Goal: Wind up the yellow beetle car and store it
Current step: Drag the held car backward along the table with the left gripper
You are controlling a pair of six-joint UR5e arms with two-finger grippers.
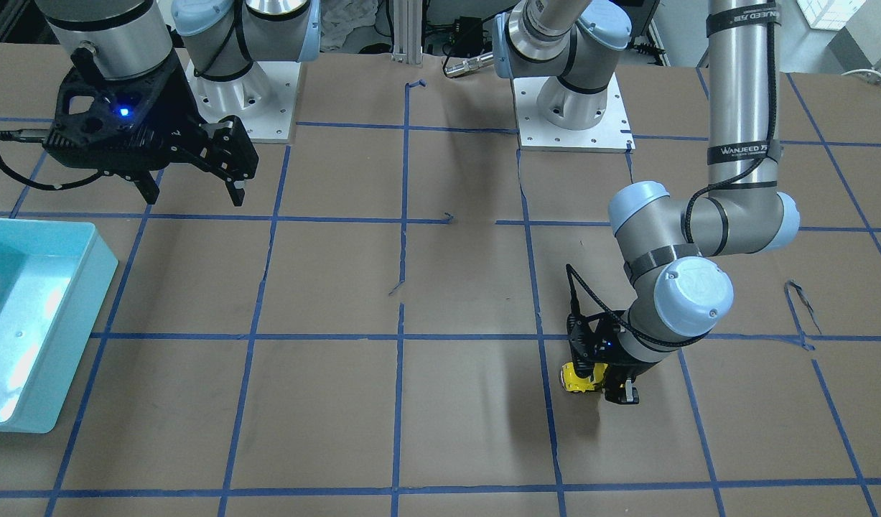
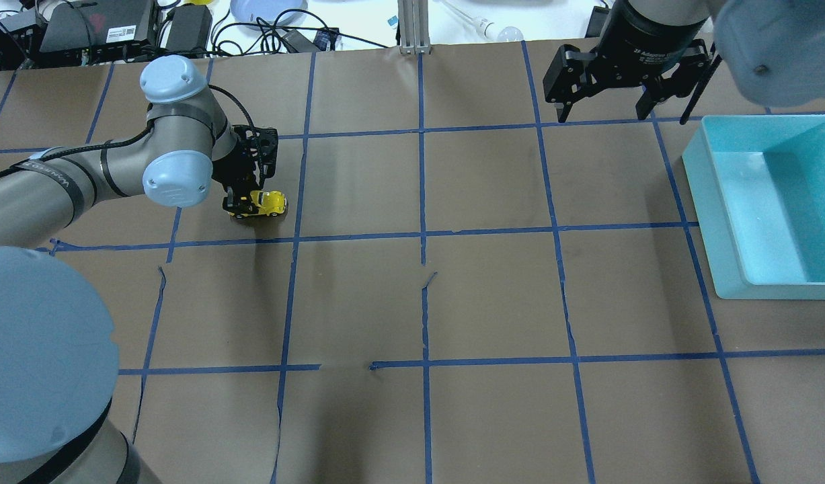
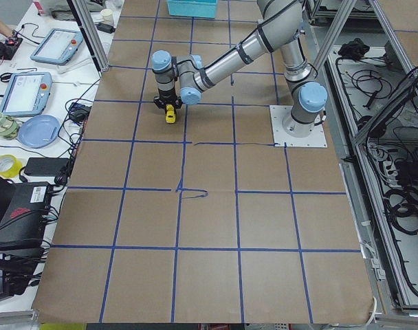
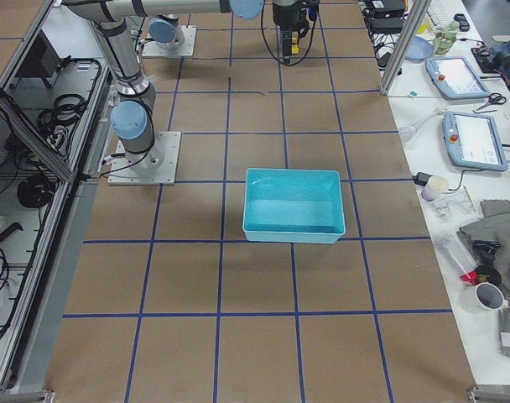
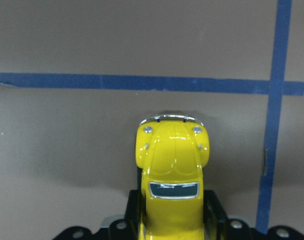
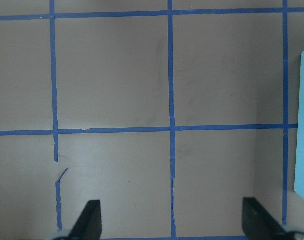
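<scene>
Yellow beetle car (image 2: pixel 271 202), clamped in our left gripper (image 2: pixel 245 200), we see pointing lengthwise toward the far teal bin (image 2: pixel 711 215).

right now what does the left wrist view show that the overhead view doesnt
Only the left wrist view: the yellow beetle car up close, its silvery bumper and dark windscreen, black fingers against both flanks. Only the overhead view: the teal bin and the open right gripper. Both: the car in the left gripper, on brown paper with blue tape lines.
</scene>
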